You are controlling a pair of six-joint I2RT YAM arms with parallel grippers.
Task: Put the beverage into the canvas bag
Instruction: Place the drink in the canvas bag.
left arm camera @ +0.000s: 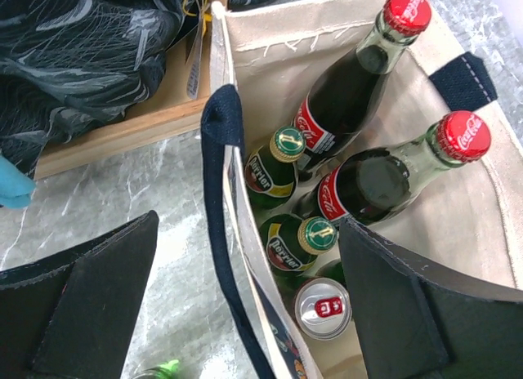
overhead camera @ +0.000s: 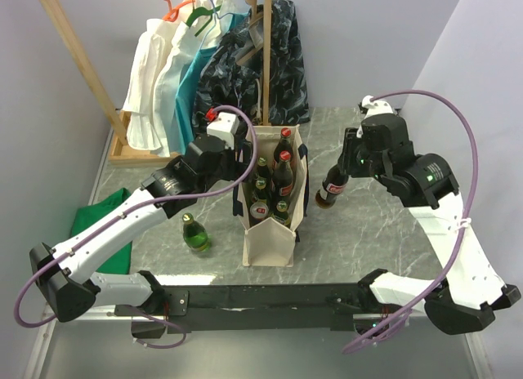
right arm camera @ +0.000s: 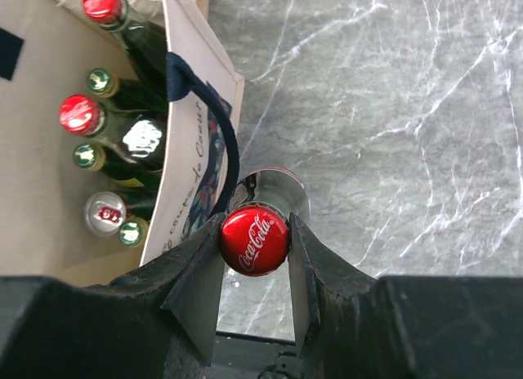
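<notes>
Loose green bottle (overhead camera: pixel 194 234) stands at the bag's 8 o'clock, with a green cloth (overhead camera: pixel 98 220) further out around 9. The left gripper (left arm camera: pixel 237 256) is spread wide, straddling the left wall of the canvas bag (overhead camera: pixel 270 240), I'd guess to steady the mouth. The bag's crammed with bottles and a can (left arm camera: pixel 323 307). At its 3 o'clock the right gripper (right arm camera: pixel 255 256) pinches the cola bottle (overhead camera: pixel 333 183) under its cap, tilted, just outside the bag. The navy handle (right arm camera: pixel 225 142) loops right in its path, and the clothes rack (overhead camera: pixel 265 60) sits at 12.
</notes>
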